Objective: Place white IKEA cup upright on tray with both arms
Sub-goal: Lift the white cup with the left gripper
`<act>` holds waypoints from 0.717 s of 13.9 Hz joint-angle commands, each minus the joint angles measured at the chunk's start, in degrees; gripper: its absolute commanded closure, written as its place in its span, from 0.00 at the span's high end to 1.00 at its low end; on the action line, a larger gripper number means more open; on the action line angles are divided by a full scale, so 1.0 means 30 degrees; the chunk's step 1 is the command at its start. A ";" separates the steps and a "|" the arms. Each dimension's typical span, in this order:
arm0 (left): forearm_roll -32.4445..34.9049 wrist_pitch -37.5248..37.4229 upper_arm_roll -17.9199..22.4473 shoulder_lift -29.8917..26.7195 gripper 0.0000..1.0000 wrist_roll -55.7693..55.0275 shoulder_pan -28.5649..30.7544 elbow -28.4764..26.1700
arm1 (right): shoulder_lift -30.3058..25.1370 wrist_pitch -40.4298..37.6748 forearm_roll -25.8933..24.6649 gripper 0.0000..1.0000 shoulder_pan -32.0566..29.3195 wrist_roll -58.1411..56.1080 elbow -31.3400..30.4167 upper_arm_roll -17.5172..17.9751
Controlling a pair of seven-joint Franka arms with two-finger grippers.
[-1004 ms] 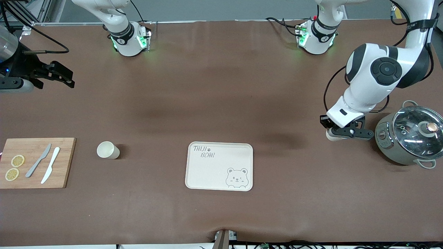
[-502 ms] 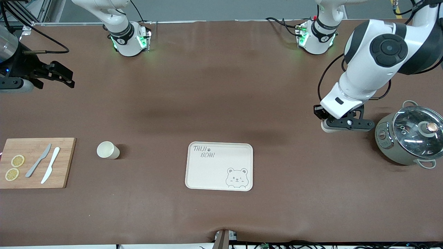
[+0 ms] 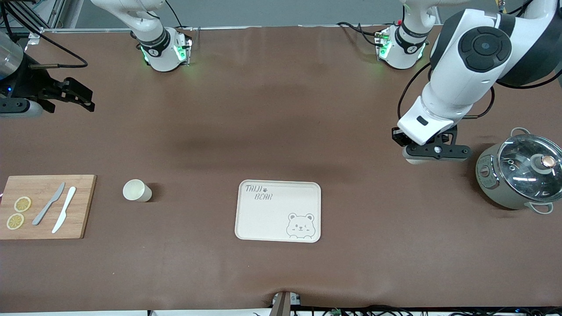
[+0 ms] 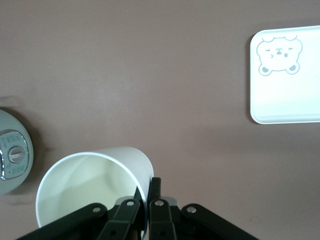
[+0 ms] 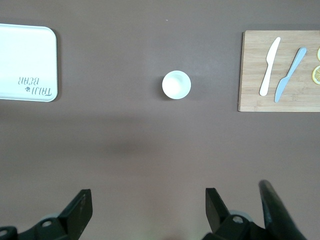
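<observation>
Front view first: our left gripper (image 3: 432, 152) hangs over bare table with a white cup (image 3: 413, 159) pinched in it, the cup's pale body poking out under the black fingers. The steel pot (image 3: 520, 171) with its glass lid sits just beside it toward the left arm's end. The tray (image 3: 278, 210) lies off toward the middle of the table, well apart from the gripper, and it's bare. The right gripper (image 3: 72, 94) waits up at the right arm's end with its jaws spread, holding nothing. A second cup (image 3: 137, 191) stands upright on the table near the cutting board (image 3: 46, 206) with the two knives and lemon slices.

Left wrist view: the fingers (image 4: 152, 212) are squeezed together on the cup's (image 4: 92, 192) wall, one inside the rim and one outside. We'd guess a wall pinch like that keeps the mouth facing up for a clean upright drop. The tray (image 4: 285, 107) is out ahead of the gripper.

Right wrist view: the jaws stand wide apart, and the other cup (image 5: 176, 84) sits out ahead between tray (image 5: 27, 62) and board (image 5: 255, 100).
</observation>
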 commanded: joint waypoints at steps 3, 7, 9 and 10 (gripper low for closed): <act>0.2319 -0.1435 -0.0093 0.2638 0.00 -0.2834 -0.2115 0.2694 | 0.0095 -0.0008 -0.0385 1.00 0.0163 0.0086 0.0186 -0.0023; 0.2736 -0.1735 0.0112 0.4486 0.00 -0.5033 -0.3787 0.4425 | 0.0095 -0.0008 -0.0385 1.00 0.0163 0.0086 0.0186 -0.0023; 0.2736 -0.1764 0.0432 0.5540 0.00 -0.5739 -0.4666 0.5479 | 0.0095 -0.0008 -0.0385 1.00 0.0163 0.0086 0.0186 -0.0023; 0.2736 -0.1764 0.0898 0.6009 0.00 -0.6003 -0.5308 0.5977 | 0.0095 -0.0037 -0.0385 1.00 0.0163 0.0086 0.0186 -0.0023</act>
